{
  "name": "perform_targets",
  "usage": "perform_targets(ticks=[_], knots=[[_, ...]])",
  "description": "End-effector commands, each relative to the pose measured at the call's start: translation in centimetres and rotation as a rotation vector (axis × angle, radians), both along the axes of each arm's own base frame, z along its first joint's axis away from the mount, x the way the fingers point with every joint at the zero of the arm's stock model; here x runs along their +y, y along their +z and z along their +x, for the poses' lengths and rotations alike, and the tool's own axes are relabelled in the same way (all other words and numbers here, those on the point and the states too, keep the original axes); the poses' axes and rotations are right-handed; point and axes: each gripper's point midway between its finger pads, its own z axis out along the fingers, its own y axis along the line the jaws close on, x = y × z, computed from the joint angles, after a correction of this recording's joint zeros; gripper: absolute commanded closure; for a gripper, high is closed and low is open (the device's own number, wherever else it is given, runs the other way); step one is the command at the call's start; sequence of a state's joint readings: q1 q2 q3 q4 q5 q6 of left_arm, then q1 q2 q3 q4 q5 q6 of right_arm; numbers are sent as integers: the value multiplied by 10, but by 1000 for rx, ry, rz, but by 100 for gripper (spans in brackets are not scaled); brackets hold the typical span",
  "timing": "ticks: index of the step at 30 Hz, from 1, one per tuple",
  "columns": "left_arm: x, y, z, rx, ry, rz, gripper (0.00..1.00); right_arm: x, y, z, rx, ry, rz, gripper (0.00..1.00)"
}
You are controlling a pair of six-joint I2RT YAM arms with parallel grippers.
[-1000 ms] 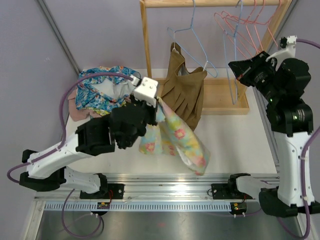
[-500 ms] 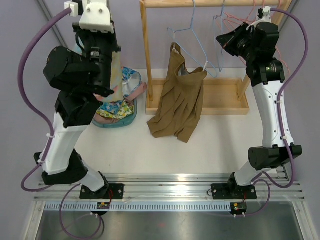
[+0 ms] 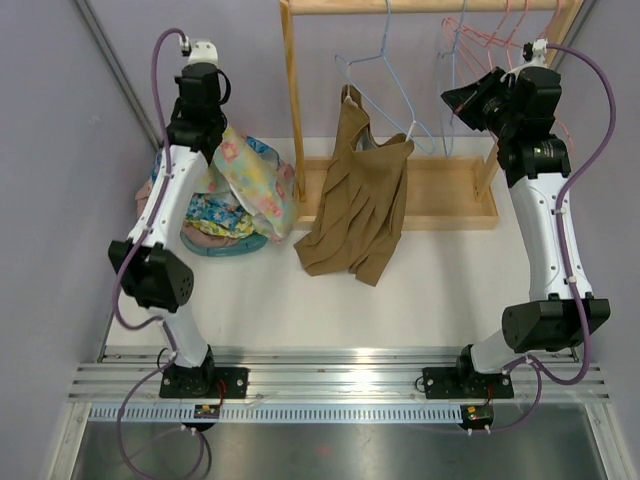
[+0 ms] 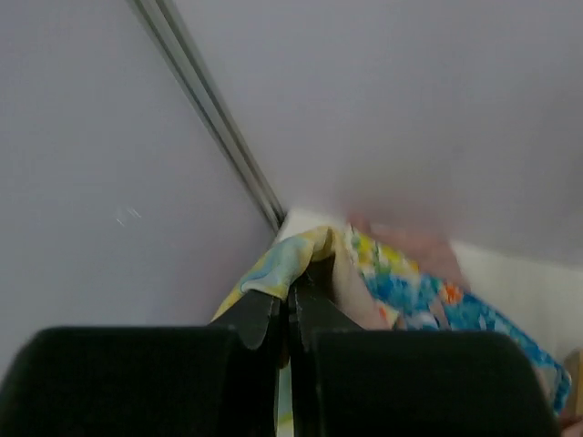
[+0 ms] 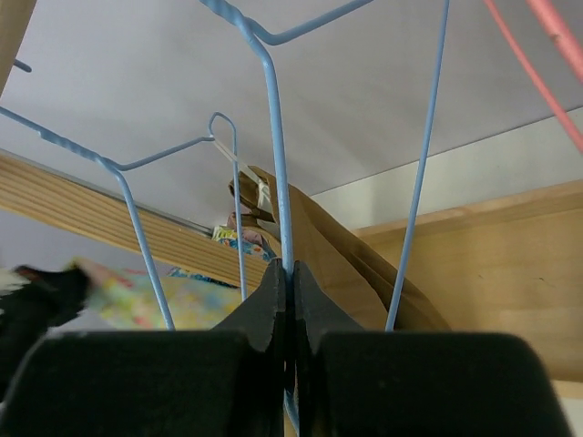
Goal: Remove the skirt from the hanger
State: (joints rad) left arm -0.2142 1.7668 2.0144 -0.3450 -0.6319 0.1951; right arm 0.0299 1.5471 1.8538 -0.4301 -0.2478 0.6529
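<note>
My left gripper (image 3: 208, 140) is raised at the back left and shut on a pastel floral skirt (image 3: 252, 185), which hangs down over a pile of clothes (image 3: 212, 225). In the left wrist view the jaws (image 4: 290, 289) pinch the skirt's hem (image 4: 278, 264). My right gripper (image 3: 463, 100) is up at the rail, shut on an empty blue wire hanger (image 5: 276, 173). A brown skirt (image 3: 360, 200) hangs by both top corners from another blue hanger (image 3: 385, 75), its lower part resting on the table. It also shows in the right wrist view (image 5: 346, 264).
A wooden clothes rack (image 3: 291, 110) with a tray base (image 3: 450, 195) stands at the back. Red wire hangers (image 3: 500, 30) hang at the rail's right end. A metal corner post (image 4: 214, 118) runs close behind my left gripper.
My left arm swung from over the middle of the table to the back left, carrying the floral skirt over the pile. My right arm sank a little at the rail and stays on the blue hanger.
</note>
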Motion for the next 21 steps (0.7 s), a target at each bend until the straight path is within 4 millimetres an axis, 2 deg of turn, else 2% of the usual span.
perform_targets(ticks=[1, 2, 3, 4, 5, 6, 8, 9, 10, 11, 12, 13, 14, 15, 16, 17, 18, 19, 20, 21], knots=[[13, -73, 10, 122, 53, -222, 100, -7, 27, -15, -92, -25, 9, 100], [13, -91, 9, 145, 56, -282, 100, -9, 25, -17, -90, -29, 1, 100], [16, -96, 6, 154, 48, -311, 93, -10, 26, -20, -87, -34, -1, 100], [12, -102, 2, 180, 26, -331, 75, -10, 26, -21, -87, -34, -2, 100], [4, -108, -1, 203, -9, -369, 15, -11, 29, -22, -97, -35, -9, 100], [3, -104, -7, 205, -13, -384, 1, -11, 28, -22, -87, -36, -14, 100], [-2, -102, -22, 228, -20, -422, 1, -13, 35, -22, -96, -41, -20, 100], [-1, -88, -39, 202, -23, -434, 1, -13, 32, -21, -83, -43, -22, 100], [-1, -86, -48, 199, -26, -447, 1, -13, 37, -22, -93, -42, -26, 100], [-2, -79, -59, 184, -38, -449, 1, -13, 38, -22, -92, -42, -28, 95], [-3, -89, -69, 205, -46, -447, 1, -13, 36, -22, -80, -40, -33, 81], [-3, -69, -89, 159, -74, -454, 1, -14, 39, -24, -85, -41, -43, 32], [-4, -66, -98, 154, -85, -457, 1, -15, 40, -29, -83, -45, -47, 18], [-7, -81, -128, 194, -112, -467, 1, -22, 45, -37, -95, -85, -68, 1], [-9, -69, -136, 166, -136, -474, 1, -23, 44, -36, -95, -84, -77, 1], [-11, -69, -147, 167, -153, -479, 1, -26, 45, -40, -93, -98, -89, 1], [-13, -71, -156, 172, -166, -482, 1, -31, 51, -48, -107, -125, -101, 0], [-18, -88, -166, 220, -181, -490, 1, -34, 55, -53, -118, -141, -123, 1], [-17, -81, -182, 193, -193, -501, 1, -37, 59, -59, -130, -153, -132, 1], [-20, -89, -192, 218, -198, -509, 1, -41, 71, -72, -161, -172, -134, 1]])
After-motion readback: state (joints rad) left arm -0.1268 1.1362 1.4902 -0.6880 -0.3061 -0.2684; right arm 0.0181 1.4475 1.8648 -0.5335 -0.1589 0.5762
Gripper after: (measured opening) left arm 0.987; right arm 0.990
